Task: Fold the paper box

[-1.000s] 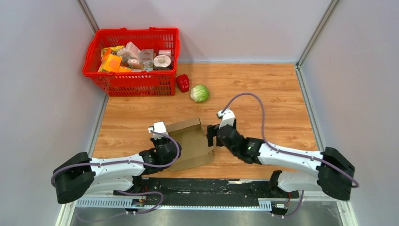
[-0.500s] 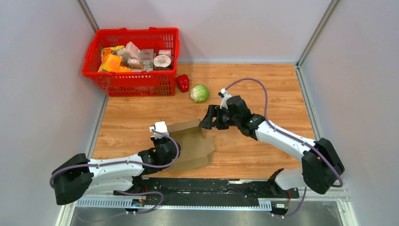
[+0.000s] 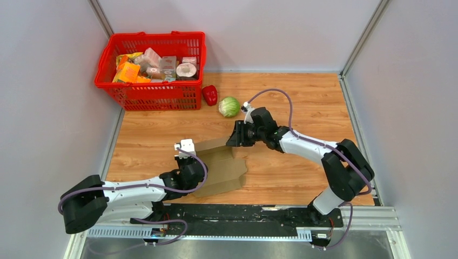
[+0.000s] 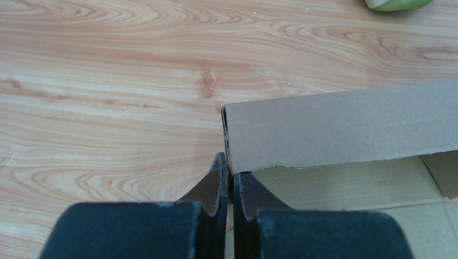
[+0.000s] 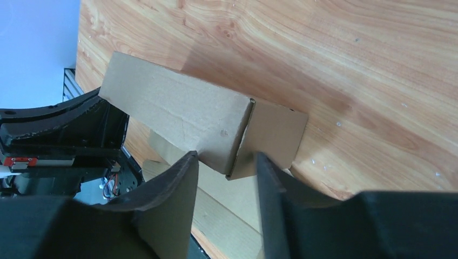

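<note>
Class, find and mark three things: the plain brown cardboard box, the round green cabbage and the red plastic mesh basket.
plain brown cardboard box [image 3: 224, 168]: top view, its flat lower panel.
round green cabbage [image 3: 229, 106]: top view, its middle.
red plastic mesh basket [image 3: 156, 97]: top view, its front wall.

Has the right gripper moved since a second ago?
Yes. The right gripper moved away, closer to the cabbage, and now straddles the far flap of the paper box.

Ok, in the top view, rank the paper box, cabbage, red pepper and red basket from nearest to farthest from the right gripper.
From the right gripper:
1. paper box, at its fingertips.
2. cabbage, just beyond it.
3. red pepper, left of the cabbage.
4. red basket, far left corner.
</note>
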Motion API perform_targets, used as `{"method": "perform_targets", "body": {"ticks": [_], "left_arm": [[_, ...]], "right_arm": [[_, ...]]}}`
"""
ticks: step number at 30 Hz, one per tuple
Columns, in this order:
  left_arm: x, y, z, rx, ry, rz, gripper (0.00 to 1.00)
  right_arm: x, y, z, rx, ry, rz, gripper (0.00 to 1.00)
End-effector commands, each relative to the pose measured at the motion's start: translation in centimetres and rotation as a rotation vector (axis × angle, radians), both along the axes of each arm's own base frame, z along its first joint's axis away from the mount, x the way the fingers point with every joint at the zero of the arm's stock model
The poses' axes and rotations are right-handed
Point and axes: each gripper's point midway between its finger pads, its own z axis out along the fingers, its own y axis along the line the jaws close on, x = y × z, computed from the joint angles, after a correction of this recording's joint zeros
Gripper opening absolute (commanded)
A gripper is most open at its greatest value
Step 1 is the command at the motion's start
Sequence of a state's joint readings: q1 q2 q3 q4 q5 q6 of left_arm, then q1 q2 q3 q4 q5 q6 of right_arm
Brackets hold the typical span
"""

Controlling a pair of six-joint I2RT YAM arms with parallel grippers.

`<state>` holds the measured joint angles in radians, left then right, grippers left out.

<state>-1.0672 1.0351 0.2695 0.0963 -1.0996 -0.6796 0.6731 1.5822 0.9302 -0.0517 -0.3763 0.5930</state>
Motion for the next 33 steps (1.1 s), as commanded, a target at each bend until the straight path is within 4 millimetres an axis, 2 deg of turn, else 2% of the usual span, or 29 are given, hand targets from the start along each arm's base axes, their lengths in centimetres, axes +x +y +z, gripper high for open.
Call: {"method": "perform_targets", "body": {"ticks": [1,7,9,10,11,13,14,15,16,17,18,19,21,22,26,27,28,29,30,31,33], "left_arm": [[-0.8,0.3,-1.6,0.034,0.052,-0.036,0.00],[-0.9,0.1,-1.1,0.022,0.046,-0.051,0.00],[-1.0,-0.3,-1.0,0.015,0.058,-0.081,0.03],[-1.1,-0.6,-0.9,0.000,0.063,-0.089,0.09],[-1.3,-1.1,-0.6,-0.038,0.072,-0.115,0.27],[-2.0,-1.1,-0.9,-0.057,0.109,-0.138,0.42],[-2.4,-1.7,-0.4,-0.116,0.116,-0.172,0.51],[-3.0,-1.3,-0.7,-0.111,0.143,-0.180,0.54],[-3.4,-1.7,-0.1,-0.182,0.142,-0.204,0.57],[-3.7,-1.6,0.1,-0.202,0.146,-0.214,0.60],[-4.3,-1.2,-0.3,-0.193,0.171,-0.223,0.62],[-4.7,-1.7,0.8,-0.256,0.164,-0.258,0.63],[-5.7,-1.3,0.8,-0.270,0.203,-0.280,0.66],[-6.3,-1.9,1.8,-0.339,0.209,-0.317,0.66],[-8.3,-2.5,2.1,-0.419,0.288,-0.381,0.63],[-8.7,-2.5,1.9,-0.423,0.310,-0.384,0.62],[-9.4,-3.3,2.1,-0.440,0.337,-0.442,0.62],[-9.8,-4.0,2.4,-0.447,0.345,-0.488,0.61],[-9.8,-5.5,3.6,-0.483,0.316,-0.556,0.61],[-10.6,-6.6,3.6,-0.453,0.335,-0.653,0.61],[-10.7,-7.6,4.3,-0.436,0.328,-0.710,0.61]], "right_arm": [[1.2,0.6,-0.1,0.048,-0.056,0.012,0.44],[0.2,-0.3,-1.9,0.042,-0.028,-0.008,0.43],[0.1,-0.5,-1.6,0.050,-0.035,-0.005,0.44],[0.1,-0.6,-1.4,0.047,-0.041,-0.002,0.44],[0.1,-0.5,-1.0,0.055,-0.047,0.007,0.45],[0.1,-0.6,-0.6,0.055,-0.044,0.017,0.48],[-0.1,-0.4,-0.2,0.061,-0.052,0.045,0.52],[-0.1,-0.3,0.5,0.068,-0.069,0.057,0.55],[-0.5,-0.5,0.5,0.055,-0.067,0.071,0.59],[-0.5,-0.7,0.9,0.044,-0.095,0.082,0.67],[-0.5,-1.1,1.7,0.038,-0.126,0.081,0.70],[-1.0,-1.7,1.5,0.008,-0.116,0.085,0.73],[-1.1,-2.7,1.7,-0.040,-0.143,0.080,0.79],[-1.7,-3.5,2.1,-0.054,-0.149,0.074,0.80],[-4.1,-5.7,0.9,-0.110,-0.107,0.043,0.83],[-4.9,-5.8,0.4,-0.104,-0.059,0.013,0.82],[-6.6,-5.9,-1.0,-0.116,-0.013,0.007,0.82],[-7.1,-6.1,-1.3,-0.115,-0.006,-0.033,0.81],[-7.8,-5.9,-1.7,-0.105,0.027,-0.059,0.79],[-9.4,-5.6,-2.6,-0.087,0.090,-0.089,0.77],[-10.0,-5.5,-3.0,-0.066,0.126,-0.153,0.68]]}}
